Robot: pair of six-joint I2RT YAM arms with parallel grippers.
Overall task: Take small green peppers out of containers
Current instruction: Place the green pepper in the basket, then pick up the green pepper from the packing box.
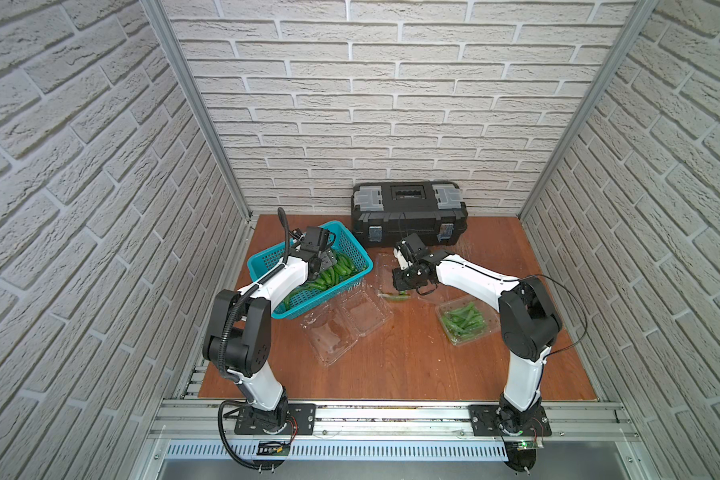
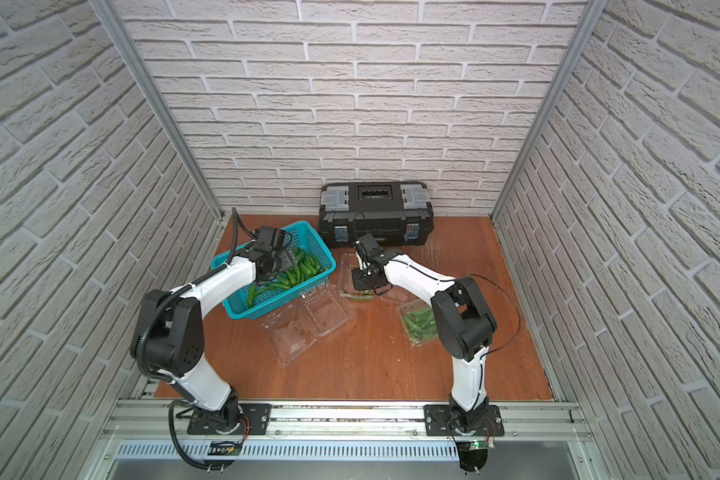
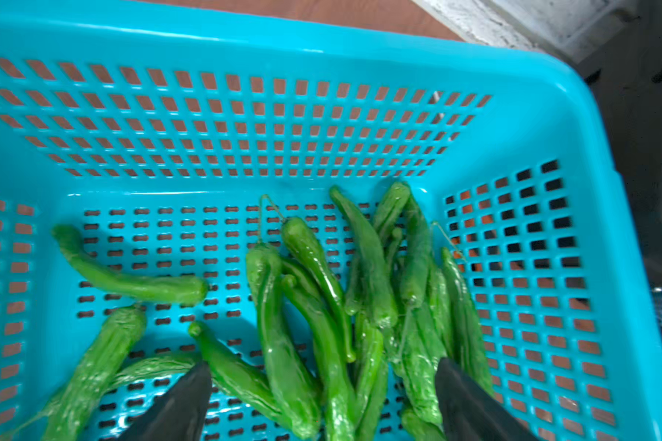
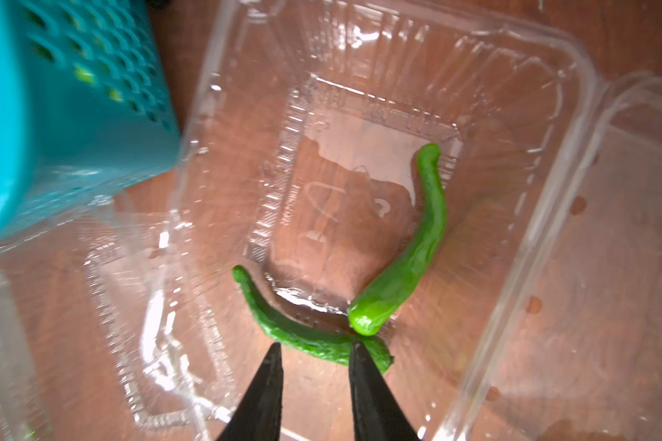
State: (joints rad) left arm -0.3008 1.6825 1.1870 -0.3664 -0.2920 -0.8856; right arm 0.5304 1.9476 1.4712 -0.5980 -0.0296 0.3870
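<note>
Lying hinged open on the wooden table [image 1: 391, 374], the first container [image 1: 364, 318] sat just in front of the teal basket [image 1: 352, 243], on the side nearest the robot's bases. Well to the basket's right, and about as near, a second container [image 1: 485, 328] held a heap of small green peppers [image 1: 462, 319].

Further back, just right of the basket, a third container [image 4: 513, 114] lay open with two peppers in its tray. They were a paler pepper [image 4: 409, 259], long and curved, and a darker pepper [image 4: 283, 328], with the paler one's blunt end meeting the darker one. The right gripper [image 4: 316, 345] hung over this tray with its jaws parted only a little. The darker pepper ran crosswise at both tips rather than between them, so nothing was clamped. Whether the tips touched it could not be told from the wrist view.

Over the basket itself, the left gripper [image 3: 322, 364] stood with its jaws spread wide, holding nothing. Its dark fingers [image 3: 184, 404] flanked a pile of glossy peppers [image 3: 295, 305] on the perforated floor — most heaped together, a few lying apart.

Beyond the basket, a black toolbox [image 1: 408, 220] with grey latches stood against the brick-pattern back wall [image 1: 391, 124] — lid down.
</note>
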